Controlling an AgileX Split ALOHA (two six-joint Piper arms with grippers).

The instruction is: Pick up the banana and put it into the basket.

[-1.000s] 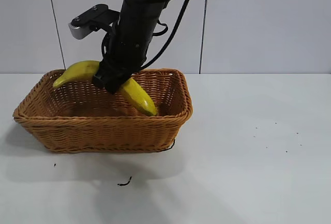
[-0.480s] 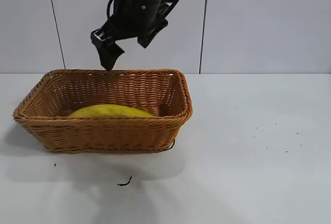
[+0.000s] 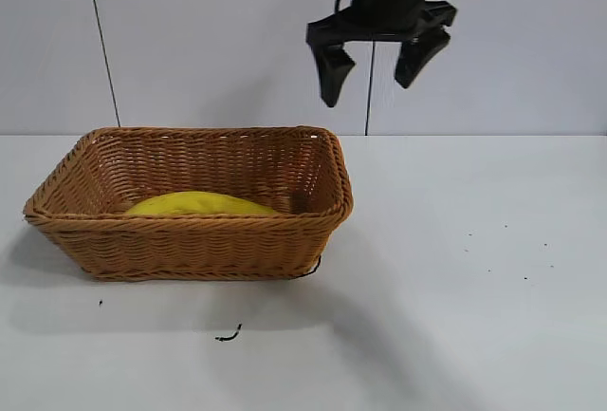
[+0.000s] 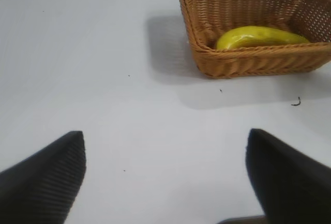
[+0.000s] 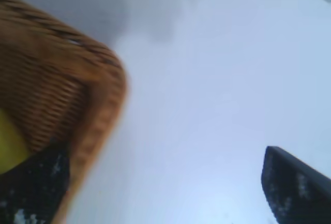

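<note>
I had let go: my right gripper (image 3: 377,67) hung high at the basket's (image 3: 194,236) two o'clock, fingers spread wide and holding nothing. The banana (image 3: 201,205) lay flat inside the basket, so the job looked done.

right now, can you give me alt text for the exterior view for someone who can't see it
A yellow banana lies inside a light brown wicker basket on a white table. Above and to the right of the basket, the right arm's black tool hangs in the air with its two fingers spread wide and nothing between them, in front of a pale panelled wall.
</note>
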